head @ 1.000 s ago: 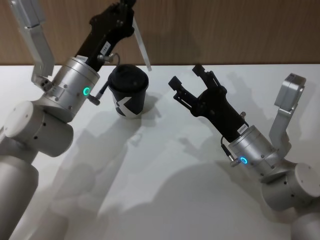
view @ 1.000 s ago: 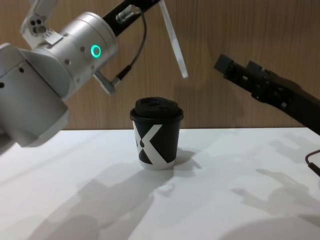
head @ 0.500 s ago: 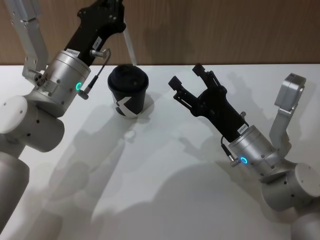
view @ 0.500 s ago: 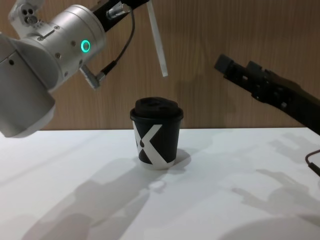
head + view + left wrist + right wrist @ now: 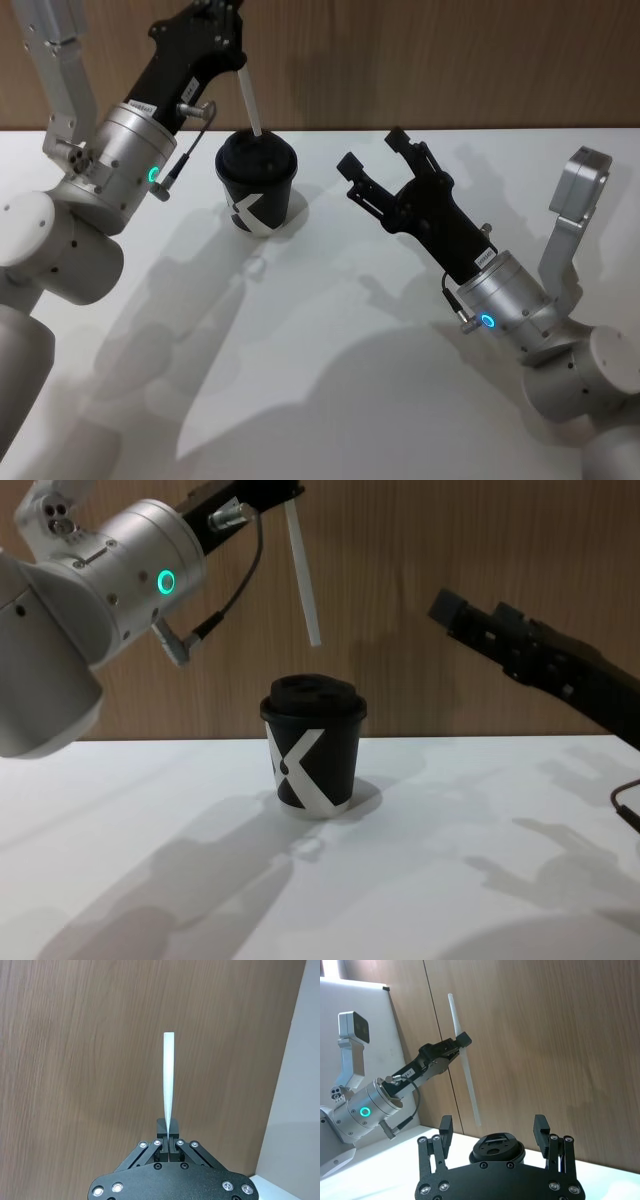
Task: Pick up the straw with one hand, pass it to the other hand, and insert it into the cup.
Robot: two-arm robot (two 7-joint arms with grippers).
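Straw [image 5: 249, 101] first: in the head view the left end effector [image 5: 236, 55] pinches it partway down, and the thin white tube hangs below that end effector with its low tip over the black lid of the cup [image 5: 256, 183]. The handover looks done, so this is the putting-in step. The right end effector [image 5: 377, 168] waits off to the side above the counter [image 5: 330, 360], fingers spread and empty.

From the left wrist, the straw [image 5: 168, 1082] sticks straight out from the clenched fingers [image 5: 172, 1144].

From the right wrist, the straw [image 5: 464, 1062] slants down toward the cup [image 5: 498, 1149].

In the chest view, the straw's [image 5: 302, 578] tip hangs above the lid, not touching the cup [image 5: 312, 745]. I think the next move is to line the tip up with the lid's little hole, then go straight down.
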